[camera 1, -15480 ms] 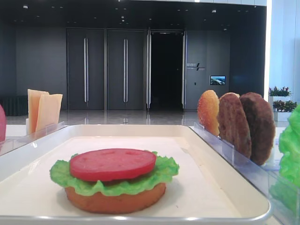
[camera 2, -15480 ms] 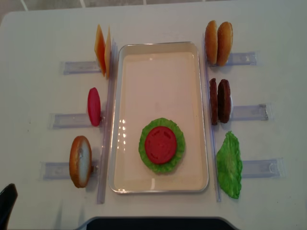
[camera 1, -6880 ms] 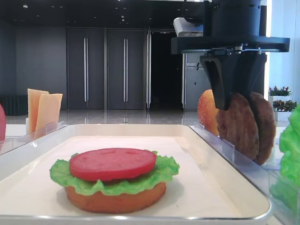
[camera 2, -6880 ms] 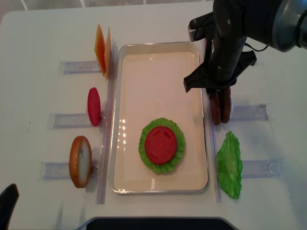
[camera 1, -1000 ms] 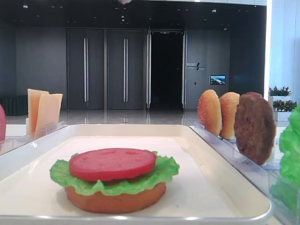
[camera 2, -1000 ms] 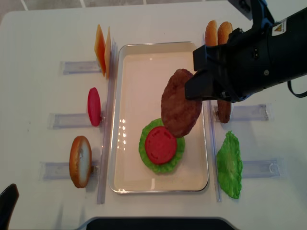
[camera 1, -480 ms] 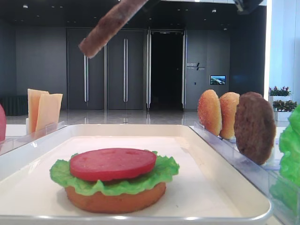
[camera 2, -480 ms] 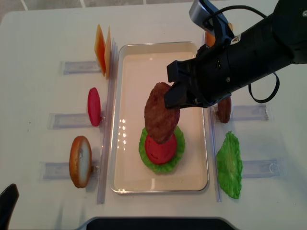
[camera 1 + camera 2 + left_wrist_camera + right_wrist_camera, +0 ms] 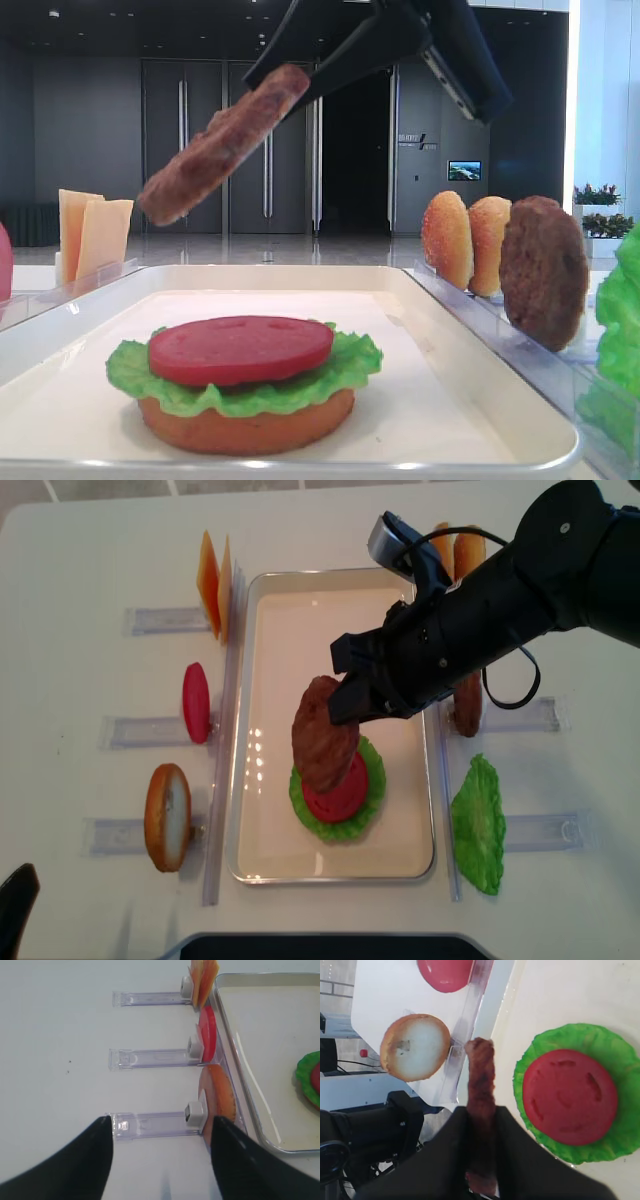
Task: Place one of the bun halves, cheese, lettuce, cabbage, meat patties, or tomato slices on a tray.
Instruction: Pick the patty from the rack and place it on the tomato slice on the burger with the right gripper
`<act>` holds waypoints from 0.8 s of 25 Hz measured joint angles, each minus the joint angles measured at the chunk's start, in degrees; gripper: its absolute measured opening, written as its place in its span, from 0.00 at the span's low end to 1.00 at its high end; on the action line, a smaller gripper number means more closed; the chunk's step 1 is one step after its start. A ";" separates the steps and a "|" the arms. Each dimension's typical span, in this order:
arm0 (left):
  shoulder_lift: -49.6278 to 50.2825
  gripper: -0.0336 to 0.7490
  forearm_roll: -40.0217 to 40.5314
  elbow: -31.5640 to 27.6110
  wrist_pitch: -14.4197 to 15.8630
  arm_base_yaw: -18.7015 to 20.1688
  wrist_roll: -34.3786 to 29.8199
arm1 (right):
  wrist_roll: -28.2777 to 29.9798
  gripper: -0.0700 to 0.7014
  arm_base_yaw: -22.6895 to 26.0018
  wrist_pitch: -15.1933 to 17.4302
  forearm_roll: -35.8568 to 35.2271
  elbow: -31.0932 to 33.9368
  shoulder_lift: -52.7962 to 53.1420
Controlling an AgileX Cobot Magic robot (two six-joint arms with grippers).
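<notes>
Reaching across the tray (image 9: pixel 250 730), right gripper (image 9: pixel 481 1125) pinches tilted meat patty (image 9: pixel 322 733).

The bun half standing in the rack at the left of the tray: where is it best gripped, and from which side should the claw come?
Probably grip the bun half across its thin upper edge, coming from straight above. It stands on edge in the clear rack, so the top rim is free, while its flat faces point sideways and the tray sits close beside it. The left claw is open nearby.
</notes>
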State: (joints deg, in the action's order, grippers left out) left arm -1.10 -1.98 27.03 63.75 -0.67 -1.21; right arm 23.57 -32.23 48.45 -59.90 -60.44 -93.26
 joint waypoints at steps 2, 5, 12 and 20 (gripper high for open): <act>0.00 0.64 0.00 0.00 0.00 0.00 0.00 | 1.48 0.26 0.00 0.42 -0.52 0.00 -1.46; 0.00 0.64 0.00 0.00 0.00 0.00 0.00 | 3.07 0.26 0.00 0.91 -1.29 0.00 -2.76; 0.00 0.64 0.00 0.00 0.00 0.00 0.00 | 4.85 0.26 0.00 3.20 -1.88 0.00 -2.89; 0.00 0.64 0.00 0.00 0.00 0.00 0.00 | 6.48 0.26 0.00 3.66 -3.00 0.00 -2.89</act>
State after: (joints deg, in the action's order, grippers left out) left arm -1.10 -1.98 27.03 63.75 -0.67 -1.21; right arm 30.05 -32.23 52.10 -62.89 -60.44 -96.15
